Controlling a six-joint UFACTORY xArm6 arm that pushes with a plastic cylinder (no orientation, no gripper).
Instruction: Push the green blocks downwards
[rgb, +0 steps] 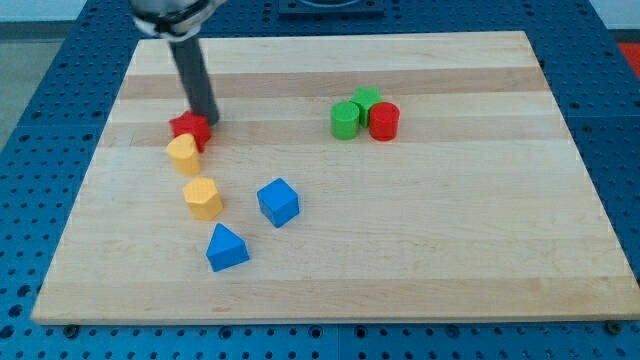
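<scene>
My tip (209, 121), a bare rod holding nothing, is resting against the red block (189, 128) at the bench's (450, 270) left. The green cylinder (345, 120) and green block (367, 98) are sitting well apart rightward, crowding a red cylinder (384, 120), complicating any downward push.

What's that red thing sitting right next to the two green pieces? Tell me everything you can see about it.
The red cylinder is a small, stubby block standing upright on the wooden board, in its upper right part. It looks like painted wood or plastic, plain and unmarked, with a flat round top. On its left side it sits tight against the green cylinder and the green block behind it, forming one cluster. My tip is far off to the view's left, nowhere near it.
</scene>
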